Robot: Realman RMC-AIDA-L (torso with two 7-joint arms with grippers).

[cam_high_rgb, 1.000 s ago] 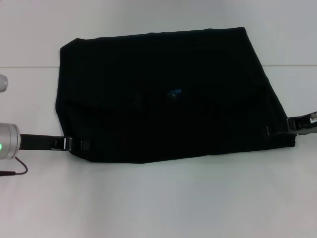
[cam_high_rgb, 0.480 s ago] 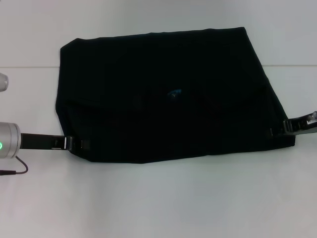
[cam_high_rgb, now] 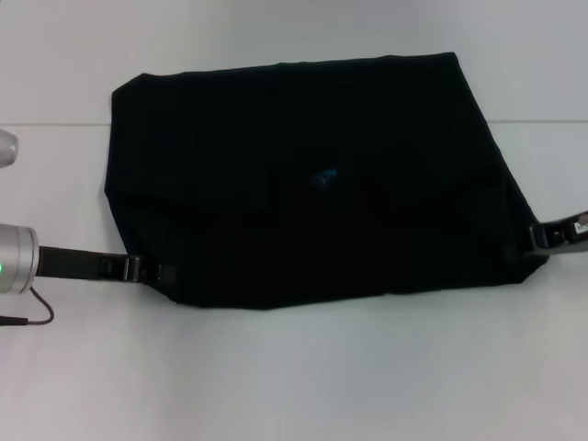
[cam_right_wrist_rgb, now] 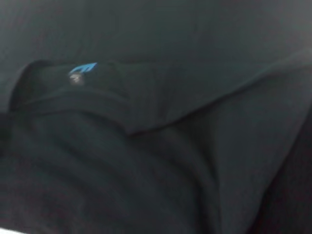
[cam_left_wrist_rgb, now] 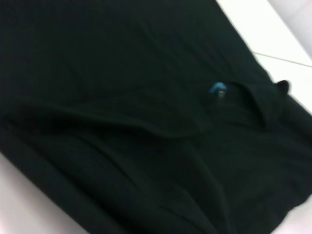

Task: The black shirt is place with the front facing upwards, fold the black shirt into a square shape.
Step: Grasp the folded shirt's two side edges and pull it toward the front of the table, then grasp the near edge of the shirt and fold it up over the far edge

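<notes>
The black shirt [cam_high_rgb: 303, 175] lies flat on the white table as a wide, roughly four-sided shape, with a small blue mark [cam_high_rgb: 323, 174] near its middle. The left gripper [cam_high_rgb: 152, 270] reaches in from the left and sits on the shirt's near left corner, shut on the cloth. At the shirt's near right corner is the right gripper [cam_high_rgb: 536, 238], its fingers closing on the cloth over the edge. The left wrist view shows the collar fold and blue mark [cam_left_wrist_rgb: 218, 88] among soft folds. In the right wrist view, very close to the cloth, the blue mark [cam_right_wrist_rgb: 82, 68] shows again.
The white table [cam_high_rgb: 303, 377] extends around the shirt, with a broad bare strip in front of it. A faint seam [cam_high_rgb: 55, 125] runs across the table at the left. A thin cable [cam_high_rgb: 32, 317] loops below the left arm's silver wrist [cam_high_rgb: 14, 260].
The right gripper has nearly closed its jaws at the shirt's near right corner. The shirt's near edge now bulges slightly lower. The left gripper has barely shifted.
</notes>
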